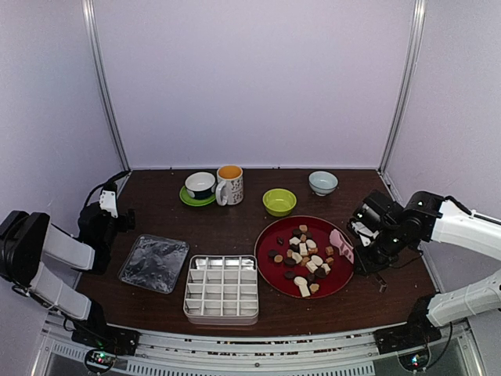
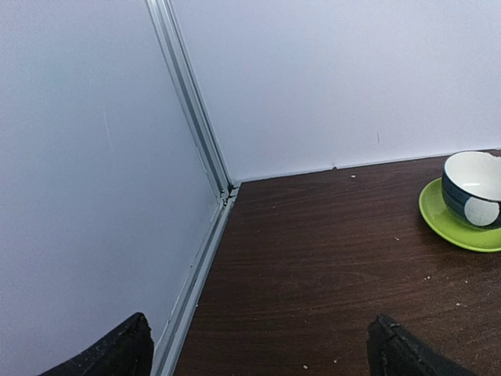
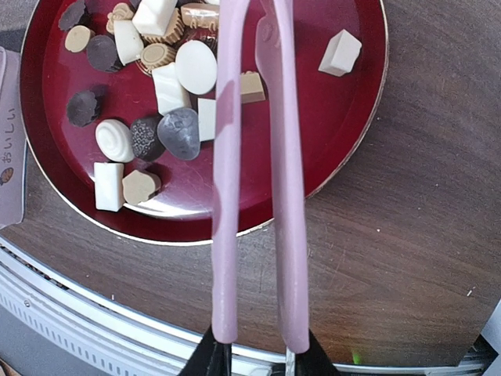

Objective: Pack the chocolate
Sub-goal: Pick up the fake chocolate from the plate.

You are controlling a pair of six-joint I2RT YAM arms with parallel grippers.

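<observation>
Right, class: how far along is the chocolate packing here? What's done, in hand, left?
Done: nothing packed; the divided tray looks empty. In hand: the right gripper holds pink tongs over the red plate; the left gripper is open, off to the side. Left: all the chocolate, on the plate.

Printed Japanese characters, apparently reading "おいしい", run in a short column down a pale strip [image 3: 6, 102] at the left edge of the right wrist view, just beside the rim of the red plate [image 3: 344, 149]. Dark markings on the mug [image 1: 229, 186], near the far edge of the table [image 1: 235, 227], are too small to read.
</observation>
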